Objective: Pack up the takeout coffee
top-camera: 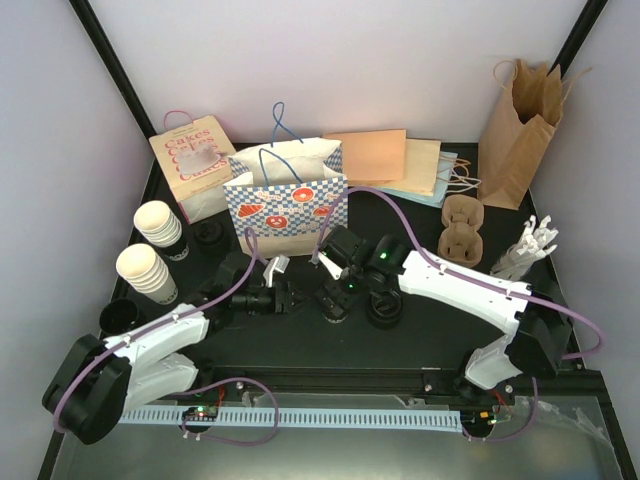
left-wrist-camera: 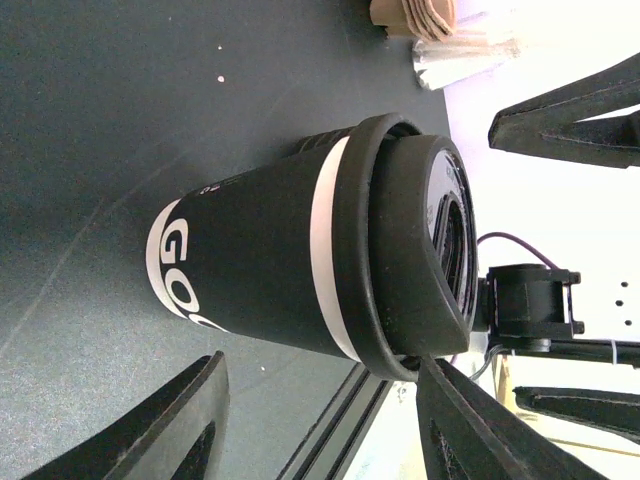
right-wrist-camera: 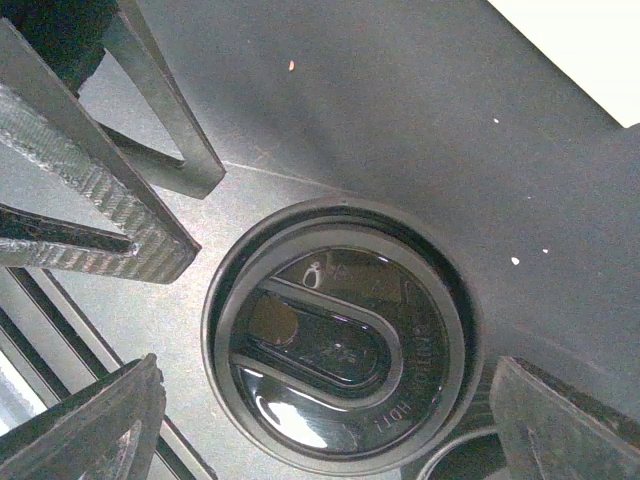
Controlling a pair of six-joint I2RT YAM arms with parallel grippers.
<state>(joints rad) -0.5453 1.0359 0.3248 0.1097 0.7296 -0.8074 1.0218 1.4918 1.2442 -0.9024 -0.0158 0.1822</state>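
1. Nearest, on the dark bench (top-camera: 300, 345), the left claw (left-wrist-camera: 322, 360) lies low and sideways, at the height of a cup's wall. Its fingers stand about half apart and hold nothing. The tips are just beside the cup and not yet around it.
2. Right in front of it stands the lidded black coffee cup (left-wrist-camera: 270, 270), upright on the bench, with white lettering on its side. The black lid (right-wrist-camera: 340, 340) sits fully on the rim. I judge that the low side approach is chosen so that the fingers take the wall and do not press the lid.
3. The right claw (right-wrist-camera: 325, 365) hangs above the same cup and looks down on it. Its fingers are wide and empty, one on each side of the lid, perhaps to steady the cup.
4. A second lidded black cup (top-camera: 385, 308) stands just beside the first, on its right.
5. Farther back on the left, two stacks of cream ribbed paper cups (top-camera: 160, 222) stand apart from the work.
6. Farther back on the right, the cardboard cup carrier (top-camera: 462, 225) lies empty, well apart from the lidded cups.
7. Behind the claws, the checked paper bag (top-camera: 285, 205) stands open, likely the place for packing. Beyond it are a "Cakes" bag (top-camera: 190, 165) on the left and a brown paper bag (top-camera: 520, 130) in the right corner.
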